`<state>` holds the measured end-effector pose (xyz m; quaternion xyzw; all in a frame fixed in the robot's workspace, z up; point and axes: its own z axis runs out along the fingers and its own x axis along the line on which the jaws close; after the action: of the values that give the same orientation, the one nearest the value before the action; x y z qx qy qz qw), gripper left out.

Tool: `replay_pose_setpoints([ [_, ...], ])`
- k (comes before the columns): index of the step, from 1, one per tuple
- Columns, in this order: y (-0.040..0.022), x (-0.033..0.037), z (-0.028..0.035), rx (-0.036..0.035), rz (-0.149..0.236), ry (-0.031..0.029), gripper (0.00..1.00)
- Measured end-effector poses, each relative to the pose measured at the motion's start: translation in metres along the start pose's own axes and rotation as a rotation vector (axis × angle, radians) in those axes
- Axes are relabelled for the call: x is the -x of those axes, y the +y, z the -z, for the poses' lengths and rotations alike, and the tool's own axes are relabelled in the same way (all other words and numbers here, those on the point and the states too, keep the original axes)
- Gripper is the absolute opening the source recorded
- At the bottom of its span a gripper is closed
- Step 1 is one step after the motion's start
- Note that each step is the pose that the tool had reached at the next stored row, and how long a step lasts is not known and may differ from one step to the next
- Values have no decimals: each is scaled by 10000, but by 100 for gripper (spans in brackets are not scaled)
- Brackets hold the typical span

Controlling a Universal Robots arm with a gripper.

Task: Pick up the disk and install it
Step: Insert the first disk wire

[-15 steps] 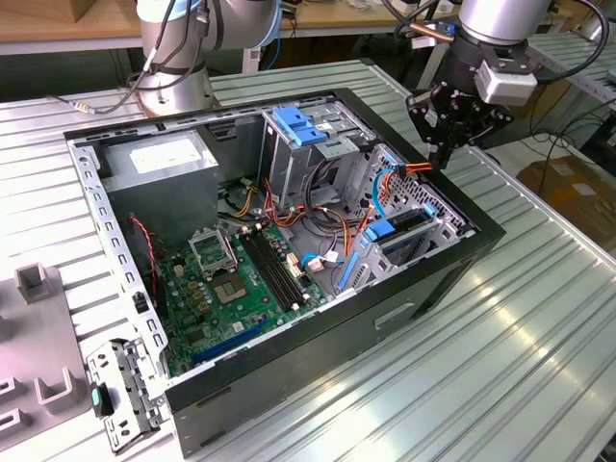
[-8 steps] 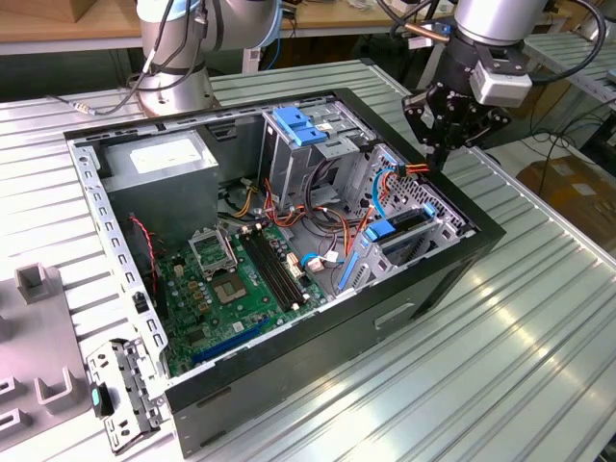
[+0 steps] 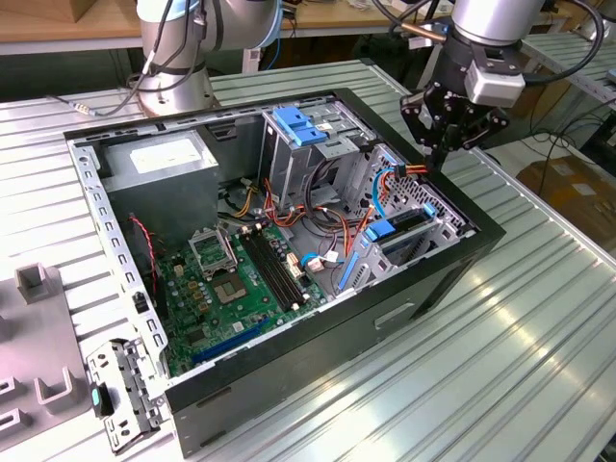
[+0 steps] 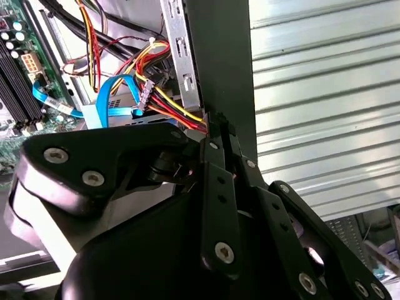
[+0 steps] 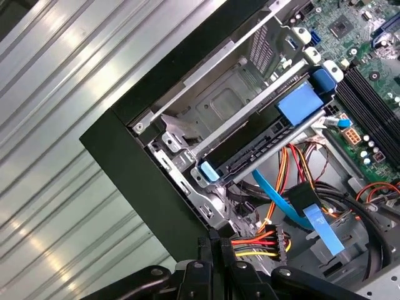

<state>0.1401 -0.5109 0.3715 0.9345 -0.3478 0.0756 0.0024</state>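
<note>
At the top of the exterior view's right, your end effector (image 3: 440, 156) hangs over the far rim of the open computer case (image 3: 452, 279), tips pointing down. Both wrist views show what that view does not: the fingers (image 4: 212, 169) are brought together, and you can see power wires clamped between them. In the first wrist view the tips sit just beside a power connector (image 5: 279, 240) with red, yellow and black wires. The second wrist view shows those wires running up along the case's inner metal wall.

The disk (image 3: 404, 229) is already inside the case, lying in the low drive bay at the corner nearest the end effector. In the exterior view you see it as a blue carrier front with a dark slab behind it. The first wrist view gives you more: the dark body (image 5: 262, 153) sits between the bay's metal rails, a pale blue clip at one end and a larger blue tab at the other. A flat blue cable (image 5: 294, 206) trails beside it, close to the power connector.

Further out, the exterior view shows you the green motherboard (image 3: 241, 279) on the case floor, the tall metal cage (image 3: 298, 144) with its blue handle at the back, and the ribbed tabletop (image 3: 539, 366) all around.
</note>
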Motion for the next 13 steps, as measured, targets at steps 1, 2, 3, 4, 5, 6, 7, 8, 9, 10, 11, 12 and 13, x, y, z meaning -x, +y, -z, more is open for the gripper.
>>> replay_pose_setpoints([
  [1,0,0,0,24,-164,8,17],
  [2,0,0,0,53,-364,18,17],
  [3,0,0,0,68,-468,23,17],
  [4,0,0,0,86,-594,29,17],
  [5,0,0,-1,116,-799,38,17],
  [6,0,0,0,142,-973,47,17],
  [7,0,0,-1,160,-1103,53,17],
  [8,0,0,0,199,-1368,67,17],
  [9,0,0,0,219,-1510,74,17],
  [10,0,0,-1,238,-1646,79,17],
  [11,0,0,0,260,-1794,87,17],
  [12,0,0,0,282,-1946,94,17],
  [13,0,0,-1,307,-2124,103,17],
])
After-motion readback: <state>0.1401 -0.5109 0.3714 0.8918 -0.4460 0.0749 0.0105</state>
